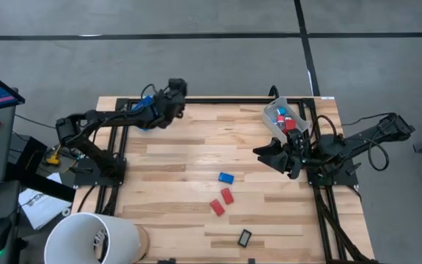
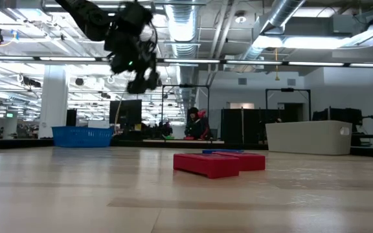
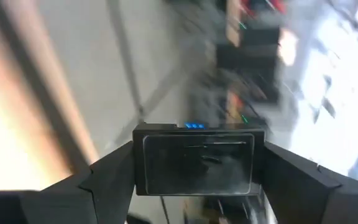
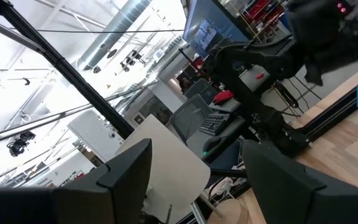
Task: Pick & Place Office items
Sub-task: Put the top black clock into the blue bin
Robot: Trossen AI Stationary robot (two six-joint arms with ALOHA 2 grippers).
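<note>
My left gripper (image 1: 173,94) is raised over the table's far left, beside the blue tray (image 1: 145,111), and is shut on a black rectangle with a glossy dark face (image 3: 197,163). In the low view this left gripper (image 2: 138,71) hangs high above the wood. My right gripper (image 1: 271,155) stands open and holds nothing, just near of the clear bin (image 1: 284,121), which holds red and blue pieces. On the table lie a blue block (image 1: 226,177), two red blocks (image 1: 228,195) (image 1: 217,207) and another black rectangle (image 1: 245,237). My left gripper pinches the black rectangle between its two fingers (image 3: 114,171), one on each short end (image 3: 139,163). The dark face is turned toward the wrist camera. The piece is lifted clear, high above the table, with the fingers close to level.
A big white bucket (image 1: 94,238) stands off the table's near left corner. Black frame rails (image 1: 321,205) run along both sides of the table. The wood between the loose blocks and the blue tray is bare.
</note>
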